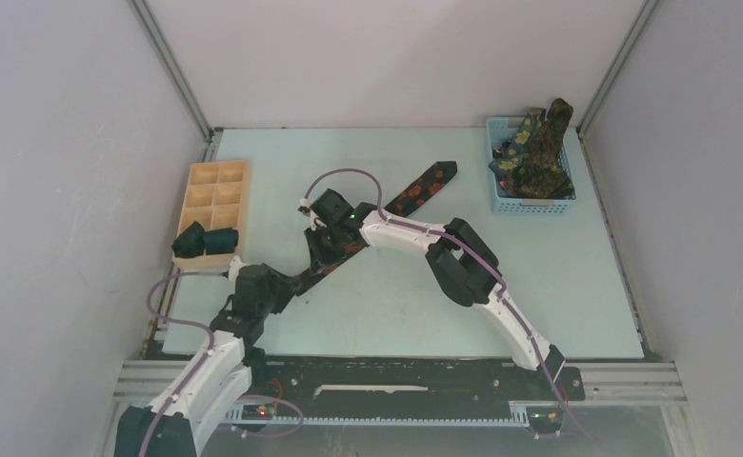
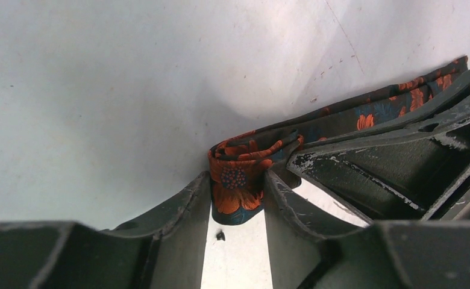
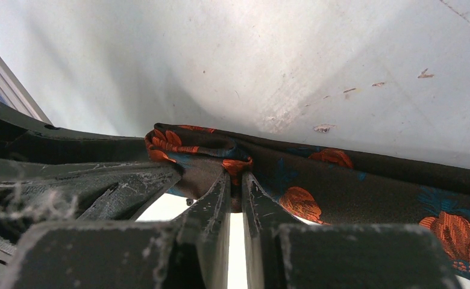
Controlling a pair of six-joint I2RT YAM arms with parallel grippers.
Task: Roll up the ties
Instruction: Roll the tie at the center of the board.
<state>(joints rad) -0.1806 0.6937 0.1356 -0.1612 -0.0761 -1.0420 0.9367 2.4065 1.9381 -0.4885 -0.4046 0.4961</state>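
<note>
The black tie (image 1: 425, 188) with red-orange flowers lies slantwise across the middle of the pale table (image 1: 539, 286), its broad end pointing toward the far right and its narrow end toward the near left. Both arms meet it there. The left pincer (image 1: 290, 283) is at the narrow end. Its own camera shows what the overhead view cannot: that end is turned over on itself into a small fold, which sits between the two fingers (image 2: 190, 198). The fingers stand partly apart and the cloth touches both of them, but they are still closing and do not grip the fold yet. The right pincer (image 1: 325, 249) comes down on the tie a little farther along, toward the middle of its length. Its wrist camera shows the fingers (image 3: 217, 198) pressed almost together, pinching a puckered ridge of the fabric, with the rest of the tie running flat to the right. Only the overhead view shows the surroundings. A blue basket (image 1: 530, 206) at the far right corner holds a heap of green ties (image 1: 536, 152) with yellow flowers. A wooden tray (image 1: 217, 186) at the left edge has two rolled ties (image 1: 206, 240), dark green, in its nearest compartments.
</note>
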